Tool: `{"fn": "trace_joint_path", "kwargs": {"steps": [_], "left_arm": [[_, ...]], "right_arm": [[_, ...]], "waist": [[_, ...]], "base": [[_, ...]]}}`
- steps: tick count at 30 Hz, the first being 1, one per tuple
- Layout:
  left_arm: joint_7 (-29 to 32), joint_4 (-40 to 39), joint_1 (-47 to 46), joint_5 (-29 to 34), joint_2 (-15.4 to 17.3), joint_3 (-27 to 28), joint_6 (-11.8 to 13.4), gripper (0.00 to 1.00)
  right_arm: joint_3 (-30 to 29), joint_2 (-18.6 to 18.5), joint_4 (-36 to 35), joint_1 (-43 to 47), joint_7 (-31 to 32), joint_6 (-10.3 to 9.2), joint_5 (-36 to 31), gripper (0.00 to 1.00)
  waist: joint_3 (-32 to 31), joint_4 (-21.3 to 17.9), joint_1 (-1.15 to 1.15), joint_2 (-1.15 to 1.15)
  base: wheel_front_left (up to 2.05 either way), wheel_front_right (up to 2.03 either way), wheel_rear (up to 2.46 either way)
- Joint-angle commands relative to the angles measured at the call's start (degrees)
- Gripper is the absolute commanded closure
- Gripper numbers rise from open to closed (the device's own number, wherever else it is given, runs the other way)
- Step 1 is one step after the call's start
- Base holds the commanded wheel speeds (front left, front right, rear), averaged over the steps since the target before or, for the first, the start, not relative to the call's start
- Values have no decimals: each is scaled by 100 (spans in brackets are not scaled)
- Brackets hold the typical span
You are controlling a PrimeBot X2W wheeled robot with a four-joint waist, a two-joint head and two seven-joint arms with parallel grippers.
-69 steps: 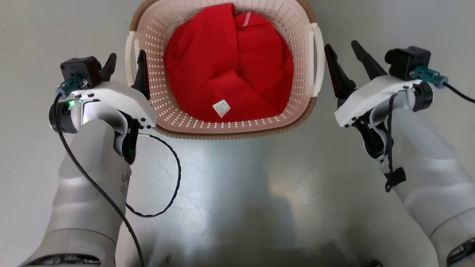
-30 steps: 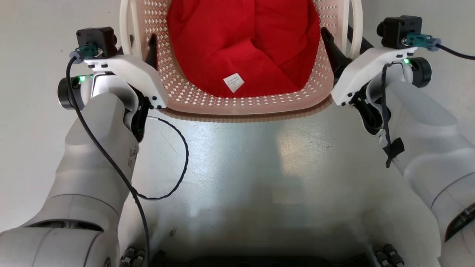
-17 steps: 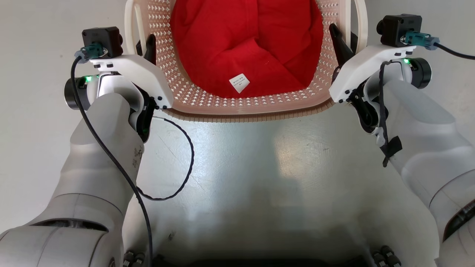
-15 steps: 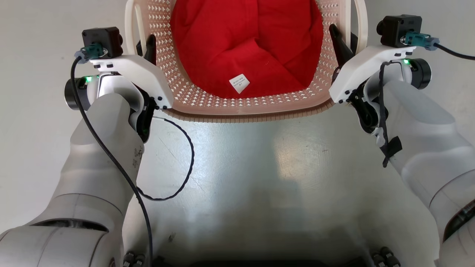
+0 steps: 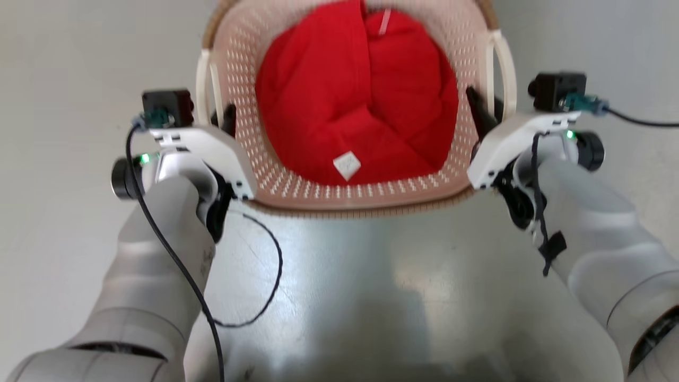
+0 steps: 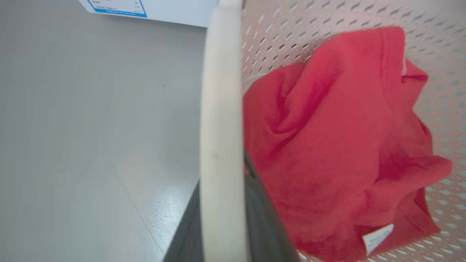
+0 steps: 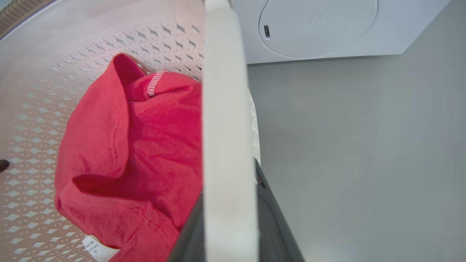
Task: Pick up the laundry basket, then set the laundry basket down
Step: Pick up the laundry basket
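basket held between two arms

the cream-white perforated plastic laundry basket (image 5: pixel 360 204) lies ahead of the robot, over the grey floor (image 5: pixel 345 292), with a crumpled red cloth garment (image 5: pixel 360 95) inside. the left gripper (image 5: pixel 222 112) straddles the left loop handle (image 5: pixel 203 85), and the right gripper (image 5: pixel 485 101) straddles the right loop handle (image 5: pixel 504 69). a white washer (image 7: pixel 320 29) stands beyond.

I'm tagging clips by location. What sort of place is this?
Probably a laundry room or utility area: a laundry basket holds a red garment, and a white washer with a round door stands on the smooth grey floor beyond it.
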Motion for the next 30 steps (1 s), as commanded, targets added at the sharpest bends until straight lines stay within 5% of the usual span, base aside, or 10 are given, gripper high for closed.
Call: {"fn": "trace_joint_path", "kwargs": {"steps": [1,30], "left_arm": [[29,-50,282,-41,282,33,-35,100],[858,-45,1950,-601,222,-358,-108,100]], "right_arm": [[114,24,-30,409,-9,99,32,100],[471,210,208,2022,747,99,864,100]], "waist": [[-266,-6,0,0],[-3002,-269,0,0]], "base": [[0,0,0],[0,0,0]]}}
